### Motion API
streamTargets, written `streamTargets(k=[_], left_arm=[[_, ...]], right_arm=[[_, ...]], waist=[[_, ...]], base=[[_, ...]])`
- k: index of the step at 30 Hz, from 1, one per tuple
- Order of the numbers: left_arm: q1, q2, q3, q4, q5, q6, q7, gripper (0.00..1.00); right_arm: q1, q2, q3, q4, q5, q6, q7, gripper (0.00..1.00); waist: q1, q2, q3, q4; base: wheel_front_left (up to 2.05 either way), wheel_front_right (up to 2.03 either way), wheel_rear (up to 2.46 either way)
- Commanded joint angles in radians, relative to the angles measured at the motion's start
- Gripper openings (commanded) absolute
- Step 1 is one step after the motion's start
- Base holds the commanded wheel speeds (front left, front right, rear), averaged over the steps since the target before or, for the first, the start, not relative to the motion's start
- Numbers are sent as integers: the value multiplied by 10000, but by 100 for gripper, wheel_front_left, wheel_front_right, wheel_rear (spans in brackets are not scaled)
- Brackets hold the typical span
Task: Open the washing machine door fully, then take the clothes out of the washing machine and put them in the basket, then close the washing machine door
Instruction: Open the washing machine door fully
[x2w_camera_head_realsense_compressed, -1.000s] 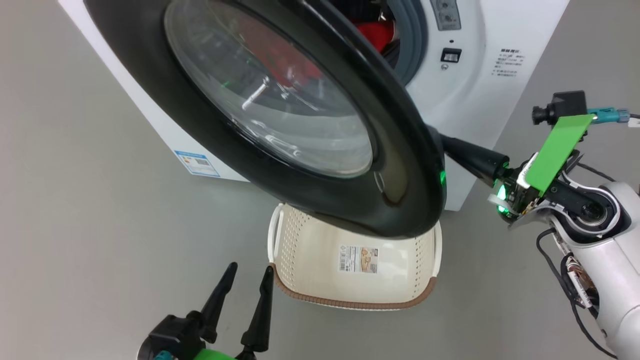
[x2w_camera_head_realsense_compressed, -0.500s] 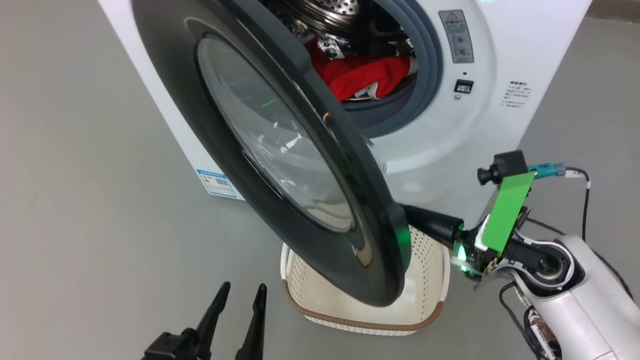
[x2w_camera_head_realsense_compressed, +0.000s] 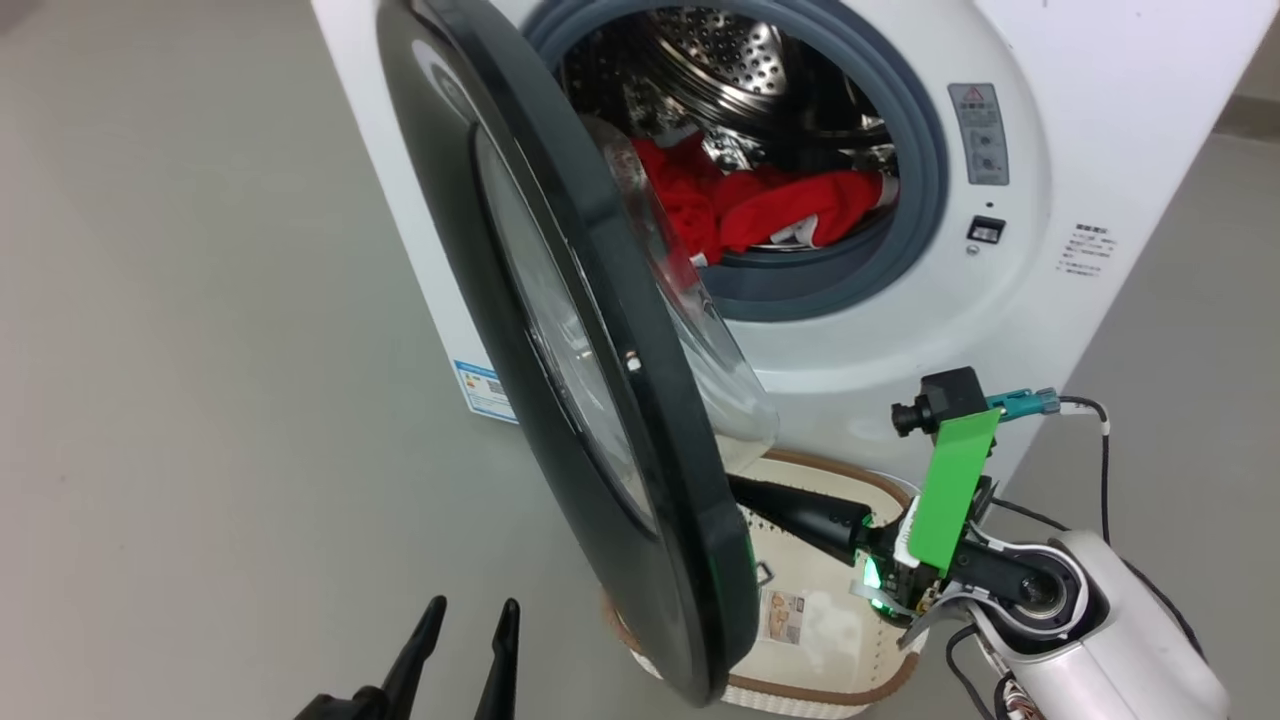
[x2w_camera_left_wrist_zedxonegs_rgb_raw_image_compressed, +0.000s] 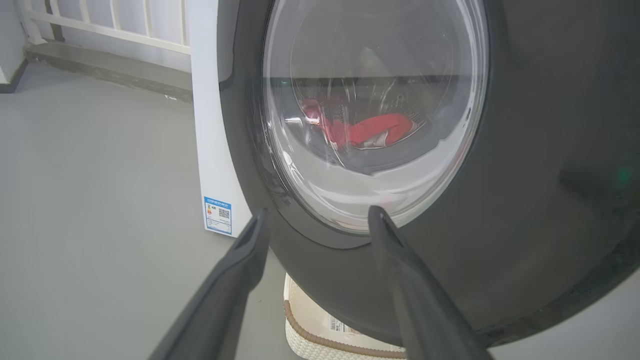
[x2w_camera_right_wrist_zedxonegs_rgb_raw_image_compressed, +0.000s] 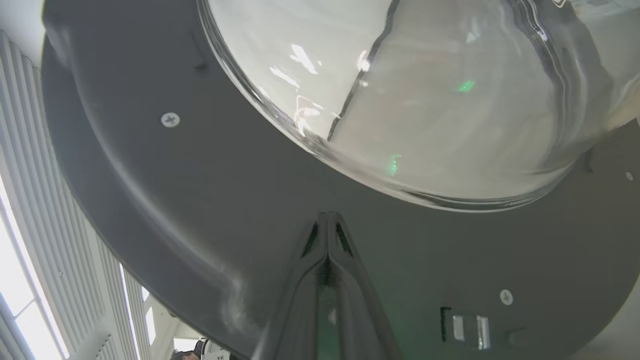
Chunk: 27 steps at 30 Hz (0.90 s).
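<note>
- right gripper (x2w_camera_right_wrist_zedxonegs_rgb_raw_image_compressed: 327, 216): jaws pressed shut, nothing held. Tips sit at the inner face of the washing machine door (x2w_camera_head_realsense_compressed: 640, 420), on the dark rim just below the glass bowl. Can't tell whether they actually touch.
- left gripper (x2w_camera_head_realsense_compressed: 472, 605): jaws spread wide, empty, pointing at the door's outer face, apart from it.
- Count: one washing machine (x2w_camera_head_realsense_compressed: 1000, 300), one door, one basket (x2w_camera_head_realsense_compressed: 830, 630), two grippers. The clothes (x2w_camera_head_realsense_compressed: 760, 210) are one red heap with white trim; number of garments can't be told.
- Clothes lie in the steel drum, low, at the grey ring.
- Door is swung out, roughly edge-on to the head camera; drum mouth exposed.
- Basket is empty, on the grey floor (x2w_camera_head_realsense_compressed: 200, 400) in front of the machine, under the door's lower edge.
- Room: white slatted railing (x2w_camera_left_wrist_zedxonegs_rgb_raw_image_compressed: 100, 22) beyond a grey ledge.
- Right arm: pale forearm low right, reaching left across the basket. Left gripper low left.
</note>
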Motion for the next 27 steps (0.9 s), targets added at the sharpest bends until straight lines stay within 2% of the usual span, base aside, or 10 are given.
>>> streamTargets(k=[1, 15, 27], left_arm=[[-95, 52, 354, -217, 121, -68, -122, 100], [207, 52, 780, -667, 131, 150, -122, 100], [299, 52, 814, -808, 93, 249, -122, 100]], right_arm=[[-8, 250, 174, -326, -99, 77, 63, 0], [-125, 551, 817, -258, -102, 77, 87, 0], [-229, 563, 1360, -320, -41, 77, -438, 0]], waist=[[0, 0, -172, 209], [0, 0, -253, 504], [0, 0, -299, 501]], base=[[0, 0, 0], [0, 0, 0], [0, 0, 0]])
